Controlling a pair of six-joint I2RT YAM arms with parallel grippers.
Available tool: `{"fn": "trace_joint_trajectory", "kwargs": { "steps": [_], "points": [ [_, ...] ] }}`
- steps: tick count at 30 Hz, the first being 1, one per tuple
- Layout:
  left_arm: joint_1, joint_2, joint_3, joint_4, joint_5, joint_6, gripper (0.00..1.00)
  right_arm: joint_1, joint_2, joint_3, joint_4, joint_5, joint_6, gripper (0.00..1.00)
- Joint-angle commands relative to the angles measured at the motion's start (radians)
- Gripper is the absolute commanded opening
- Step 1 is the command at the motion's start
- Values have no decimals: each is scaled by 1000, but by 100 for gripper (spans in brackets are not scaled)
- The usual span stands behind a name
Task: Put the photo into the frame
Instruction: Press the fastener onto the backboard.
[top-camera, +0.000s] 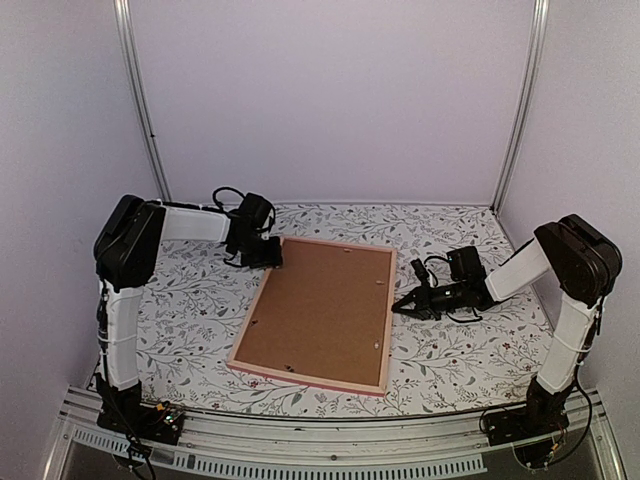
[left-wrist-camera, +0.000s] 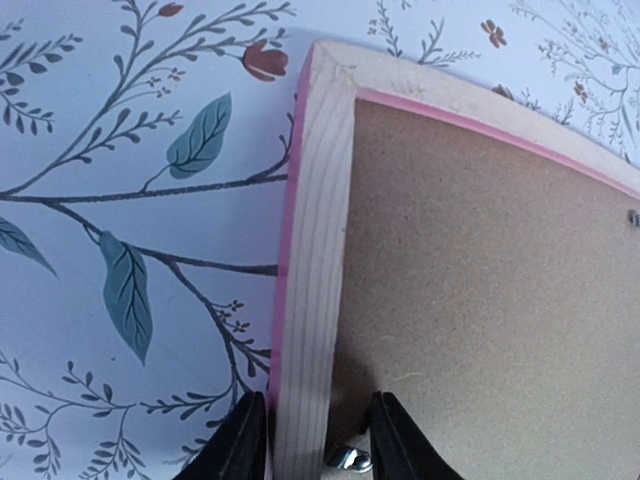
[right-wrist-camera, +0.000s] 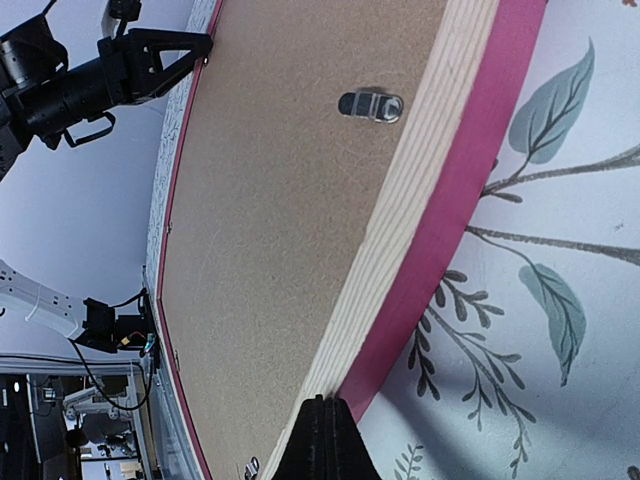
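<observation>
The frame (top-camera: 305, 379) lies face down in the middle of the floral-printed tabletop (top-camera: 190, 300). I'd guess it was laid that way so the back can be got at. Its near rail shows pale raw wood on the back and glossy pink along the outer side. The brown backing board (top-camera: 320, 305), matte and fibrous, fills the rectangle, with a small metal clip (right-wrist-camera: 370, 104) at the edge.

Midway along the right-hand rail, the right claw (top-camera: 403, 306) has its fingers pressed together into a point, with the tip at the pink edge, perhaps to steady or nudge it.

At the far left corner, the left claw (top-camera: 268, 255) is spread astride the rail, with a slight gap on the board side, so it doesn't look clamped.

The photo is nowhere to be seen.
</observation>
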Motion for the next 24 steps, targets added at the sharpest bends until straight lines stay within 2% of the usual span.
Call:
{"fn": "trace_joint_trajectory", "kwargs": {
  "steps": [1, 4, 14, 24],
  "points": [
    [0, 38, -54, -2, 6, -12, 41, 3, 92, -56, -200, 185, -9, 0],
    [1, 23, -76, 14, 21, -18, 43, 2, 97, -57, -196, 183, -9, 0],
    [7, 3, -109, 12, 20, -19, 30, 3, 98, -64, -189, 183, -6, 0],
    [8, -47, -160, 15, 22, -17, 23, 2, 100, -68, -181, 182, -3, 0]
  ]
}}
